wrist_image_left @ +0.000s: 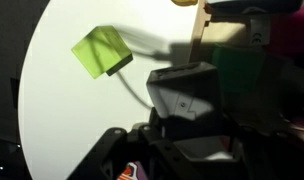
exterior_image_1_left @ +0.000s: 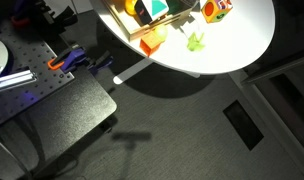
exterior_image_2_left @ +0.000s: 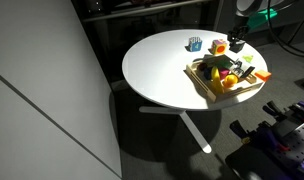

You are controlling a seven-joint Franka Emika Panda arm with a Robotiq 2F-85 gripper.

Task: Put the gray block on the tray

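I can make out the gray block in the wrist view. The light-wood tray (exterior_image_2_left: 200, 82) sits on the round white table (exterior_image_2_left: 157, 70) and holds several colourful blocks; it also shows in an exterior view (exterior_image_1_left: 132, 33), and a strip of its rim shows in the wrist view (wrist_image_left: 197, 30). My gripper (exterior_image_2_left: 235, 45) hangs over the table by the tray's far side. In the wrist view its jaws (wrist_image_left: 197, 122) stand apart with the gray block between them.
A pale-green block (wrist_image_left: 102, 52) lies on the table apart from my gripper and also shows in an exterior view (exterior_image_1_left: 197, 40). An orange block (exterior_image_1_left: 152, 45) lies by the tray's rim. A small blue thing (exterior_image_2_left: 195, 43) stands on the table. Dark floor surrounds the table.
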